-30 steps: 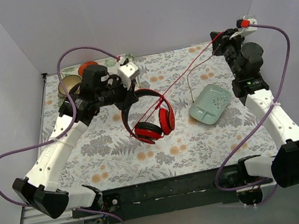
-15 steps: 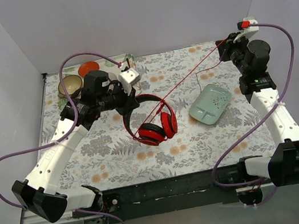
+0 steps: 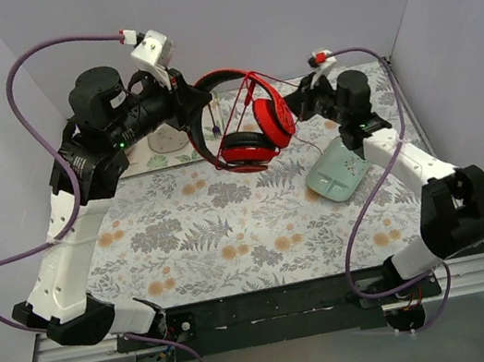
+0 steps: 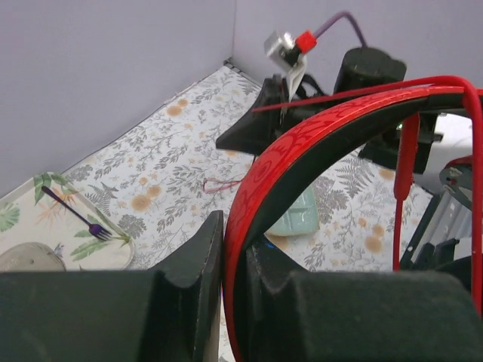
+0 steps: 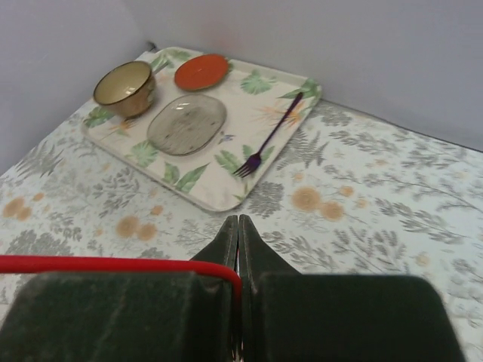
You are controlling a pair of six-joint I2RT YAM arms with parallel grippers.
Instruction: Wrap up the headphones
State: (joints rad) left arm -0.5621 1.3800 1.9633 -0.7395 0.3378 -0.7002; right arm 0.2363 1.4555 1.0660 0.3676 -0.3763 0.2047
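Item: headphones point(image 3: 249, 142), near tray point(image 5: 256, 105). Your left gripper point(image 4: 230, 260) clamps their headband point(image 4: 302, 143); your right gripper point(image 5: 238, 222) pinches the cable point(image 5: 113, 264) tight.

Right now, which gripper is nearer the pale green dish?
Right. The right gripper hangs near the dish's far-left corner; the left gripper grips the headphones' headband, farther left.

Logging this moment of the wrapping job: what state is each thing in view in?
Red over-ear headphones: off the table, hanging by the red-and-black headband.
Thin red cable: pinched, stretched straight.
Left gripper: shut on the headband.
Right gripper: shut on the cable.
Tan bowl: upright, empty.
Purple fork: lying on the leaf-print tray.
Pale green plate: empty, flat.
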